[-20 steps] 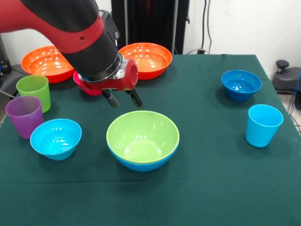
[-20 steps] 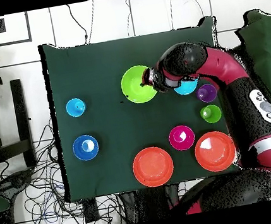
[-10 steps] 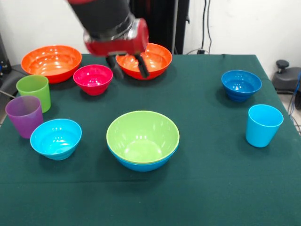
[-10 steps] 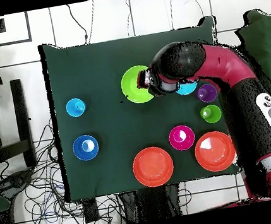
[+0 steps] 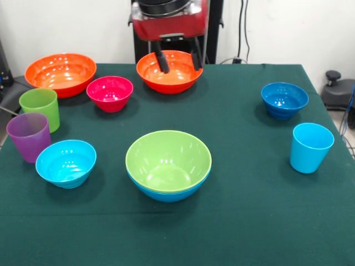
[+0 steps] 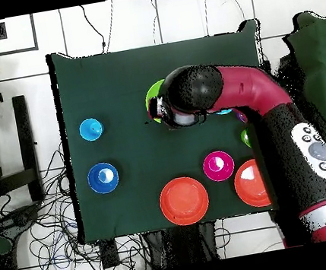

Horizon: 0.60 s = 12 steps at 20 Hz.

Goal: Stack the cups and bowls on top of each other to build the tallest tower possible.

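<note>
Green table cloth [image 5: 244,221] (cables [image 6: 50,222] on floor)

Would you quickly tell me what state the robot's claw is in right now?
Claw: open and empty, raised over the orange bowl at the table's far side.

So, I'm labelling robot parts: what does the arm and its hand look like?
The arm is glossy red with black sections and a grey round control panel. The hand has a red boxy body and two thin dark fingers.
</note>
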### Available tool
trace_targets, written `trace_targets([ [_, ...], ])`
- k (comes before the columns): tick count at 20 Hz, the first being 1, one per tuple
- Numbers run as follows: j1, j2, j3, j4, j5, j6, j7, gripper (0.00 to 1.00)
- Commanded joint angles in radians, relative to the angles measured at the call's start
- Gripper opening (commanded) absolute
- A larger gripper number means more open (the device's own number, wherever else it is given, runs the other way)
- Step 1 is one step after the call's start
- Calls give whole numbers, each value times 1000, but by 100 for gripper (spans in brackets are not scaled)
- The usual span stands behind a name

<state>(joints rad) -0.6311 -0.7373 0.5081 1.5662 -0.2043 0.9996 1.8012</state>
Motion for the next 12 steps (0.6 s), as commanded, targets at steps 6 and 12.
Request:
trace_targets([
  [6, 109, -34, -62, 293, -108, -301, 98, 100],
  [12, 97, -47, -65, 370, -85, -374, 96, 100],
])
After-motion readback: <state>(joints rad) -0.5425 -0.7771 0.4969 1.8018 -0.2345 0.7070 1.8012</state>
